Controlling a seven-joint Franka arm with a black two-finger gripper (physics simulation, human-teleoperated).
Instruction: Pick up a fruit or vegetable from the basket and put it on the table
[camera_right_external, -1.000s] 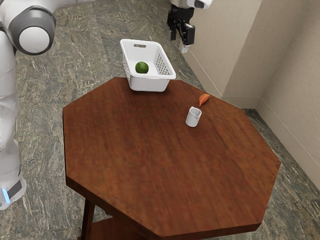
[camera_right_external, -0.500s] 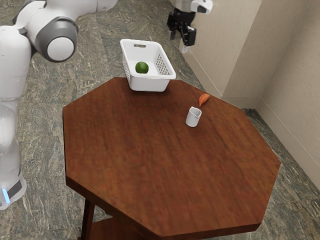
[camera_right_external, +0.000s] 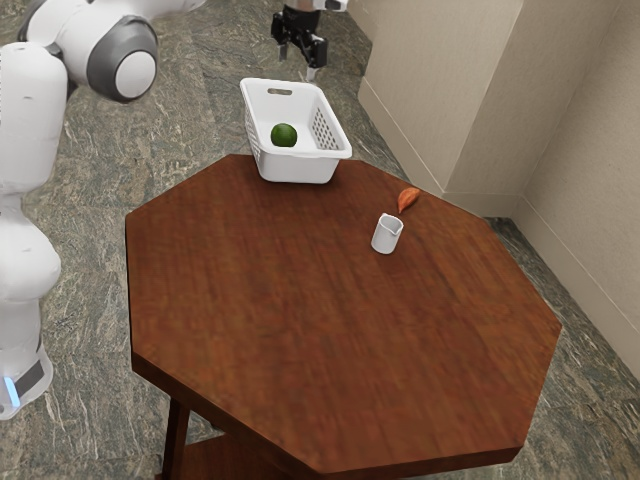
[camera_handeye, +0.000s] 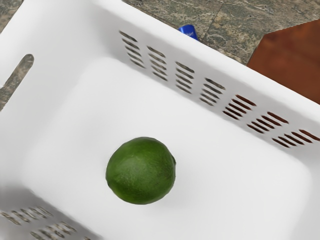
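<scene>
High in the exterior view hangs my gripper, its two fingers apart with nothing between them, above the far end of the white basket. Inside the basket lies a round green lime. From the wrist view, the lime rests on the floor of the basket, away from the slotted walls. The wooden table carries the basket at its far edge.
An orange-red, pointed vegetable lies on the table beside a small white pitcher, toward the exterior view's right of the basket. A blue object shows beyond the basket wall.
My gripper has moved toward the exterior view's left, from past the basket's right side to above its far end. The lime, basket, pitcher and orange-red vegetable have stayed put.
</scene>
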